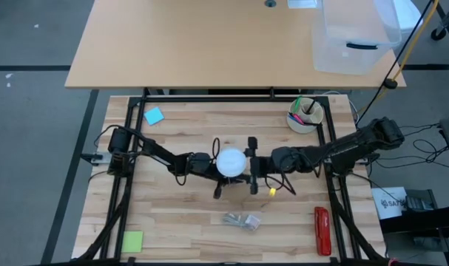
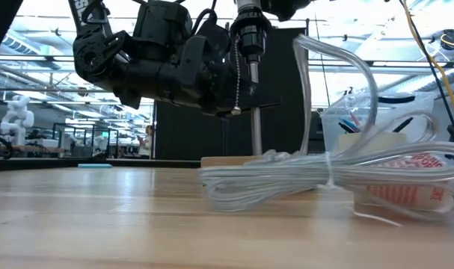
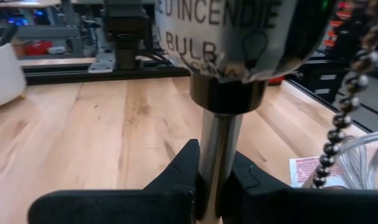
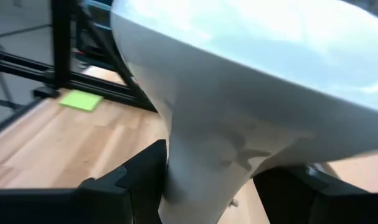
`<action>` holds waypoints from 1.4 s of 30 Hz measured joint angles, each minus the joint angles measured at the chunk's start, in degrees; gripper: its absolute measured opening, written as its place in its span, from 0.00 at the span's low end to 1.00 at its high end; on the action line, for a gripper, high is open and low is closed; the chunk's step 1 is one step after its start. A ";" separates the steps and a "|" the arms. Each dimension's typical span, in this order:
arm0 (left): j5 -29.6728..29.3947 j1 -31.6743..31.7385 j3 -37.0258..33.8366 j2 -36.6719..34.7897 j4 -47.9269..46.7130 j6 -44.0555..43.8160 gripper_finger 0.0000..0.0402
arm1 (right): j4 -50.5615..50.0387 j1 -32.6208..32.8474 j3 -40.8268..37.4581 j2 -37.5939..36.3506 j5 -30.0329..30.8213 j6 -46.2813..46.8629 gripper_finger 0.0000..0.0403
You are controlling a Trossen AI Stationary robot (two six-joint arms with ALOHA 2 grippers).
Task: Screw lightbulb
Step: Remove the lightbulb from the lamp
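Note:
A lamp stands at the table's middle: wooden base (image 2: 230, 161), silvery stem (image 2: 255, 131), black socket (image 2: 250, 33) with a pull chain (image 2: 236, 75). The white lightbulb (image 1: 231, 161) is globe-up above the socket; its screw base is hidden. My left gripper (image 1: 213, 167) reaches in from the table's left and is shut on the stem below the socket (image 3: 229, 93). From the right, my right gripper (image 1: 245, 165) is closed on the bulb's neck, and the bulb (image 4: 251, 81) fills the right wrist view. My left gripper pinches the lamp's stem (image 3: 215, 149) between its two fingers (image 3: 179, 174), a little below the socket. The fingers come in about level from the table's left, across the upright stem. The lamp stands upright on its base. My right gripper has the bulb's tapering neck (image 4: 207, 162) between its two fingers (image 4: 145, 177), below the globe. It comes in about level from the table's right. The bulb is held globe-up above the socket; whether its base is in the socket is hidden.
A coil of clear cord (image 2: 324, 175) with a paper tag lies near the table's front edge. A white cup of pens (image 1: 305, 116) stands at the far right, a red object (image 1: 322, 229) at the near right. Blue (image 1: 154, 115) and green (image 1: 132, 241) notes lie left.

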 joint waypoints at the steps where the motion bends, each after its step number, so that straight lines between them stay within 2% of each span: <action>1: 0.59 0.00 0.01 0.00 -0.11 0.04 0.07 | -0.03 -0.46 0.00 0.00 -1.63 0.00 0.54; 8: 2.61 0.00 0.07 0.04 -0.29 0.06 0.07 | -1.00 -3.69 0.00 0.02 -12.74 4.18 0.54; 13: 2.51 -0.05 0.07 0.04 -0.36 0.10 0.07 | -1.82 -3.47 0.00 0.04 -12.88 6.80 0.57; 20: 1.95 -0.11 0.04 0.04 -0.37 0.22 0.07 | -2.31 -1.34 -0.07 -1.32 -12.53 9.17 0.70; 24: 1.72 -0.11 0.04 0.04 -0.38 0.18 0.07 | -3.94 0.21 -0.09 -4.35 -7.13 10.19 0.75; 27: 1.58 -0.11 0.04 0.04 -0.35 0.00 0.07 | -6.68 1.74 -0.11 -6.85 -1.33 10.26 0.76; 31: 1.32 -0.11 0.02 0.04 -0.26 -0.10 0.07 | -10.15 3.41 -0.13 -9.36 2.59 10.46 0.76; 42: -0.27 -0.24 -0.09 0.09 0.59 -0.50 0.10 | -11.58 7.28 -0.13 -10.32 4.35 12.17 0.76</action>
